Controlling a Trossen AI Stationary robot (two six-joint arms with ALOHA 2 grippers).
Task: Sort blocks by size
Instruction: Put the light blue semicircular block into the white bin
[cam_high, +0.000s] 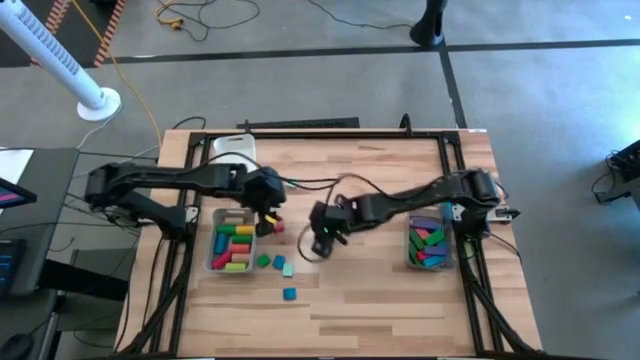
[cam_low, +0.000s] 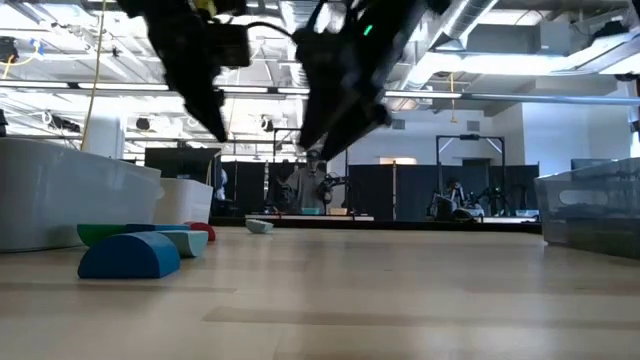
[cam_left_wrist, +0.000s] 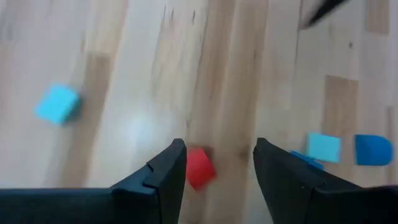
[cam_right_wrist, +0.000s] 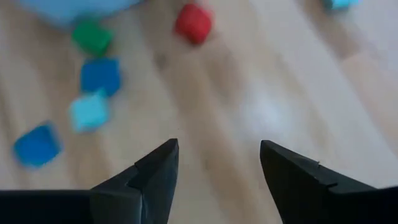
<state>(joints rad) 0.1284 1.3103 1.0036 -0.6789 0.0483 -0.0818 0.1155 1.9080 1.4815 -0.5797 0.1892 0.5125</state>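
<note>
**Now between picks: a few small blocks left loose on the table**

Mostly the blocks are already binned: one bright heap sits in the left bin, another in the right bin. What remains lies loose beside the left bin on the wooden table: a red block, a green block, a light teal block and two blue blocks.

The left gripper hangs just above the red block with its fingers parted and nothing between them. The right gripper hovers over bare wood near the table's middle, jaws spread wide and empty.

Judging by this, the red block is the next pick. That calls for lowering the left gripper straight down, closing on the cube, then carrying it to the bin matching its size.
</note>
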